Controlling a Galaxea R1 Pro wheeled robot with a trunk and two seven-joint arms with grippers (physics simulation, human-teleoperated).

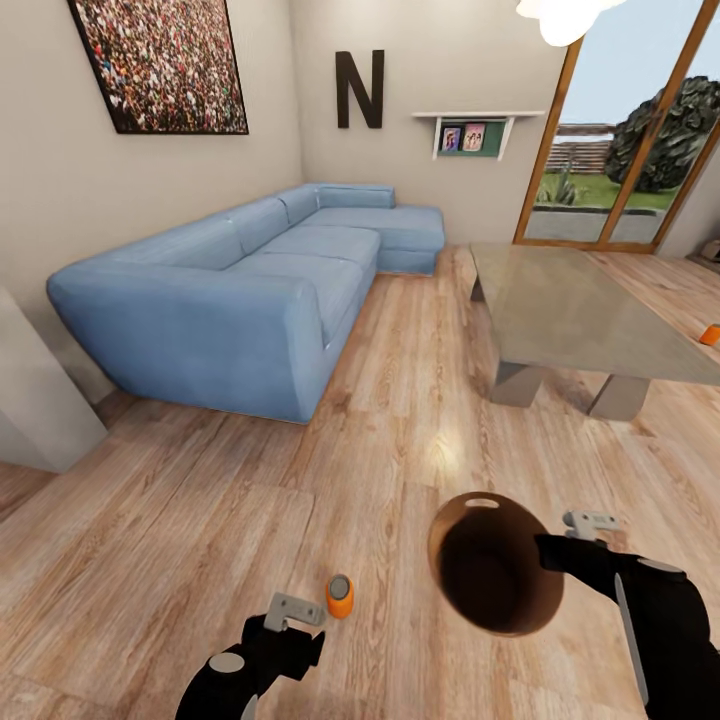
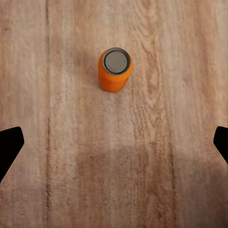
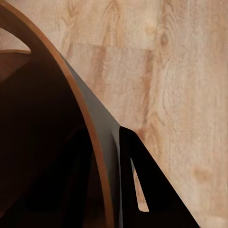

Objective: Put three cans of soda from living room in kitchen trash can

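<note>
Left gripper (image 1: 300,618) hung wide open above the wood floor (image 1: 200,520), nothing between its fingers (image 2: 10,145). One orange soda can (image 1: 340,596) stood upright on the floor just beside it, apart from the fingers; in the left wrist view the can (image 2: 114,69) sat ahead of the open jaws. Right gripper (image 1: 560,545) was clamped on the rim of the brown trash can (image 1: 495,575), held off the floor, one finger (image 3: 142,190) outside the wall. Second orange can (image 1: 710,335) lay on the floor past the grey coffee table's (image 1: 570,310) right edge. Blue sectional sofa (image 1: 250,290) stood along the left wall.
</note>
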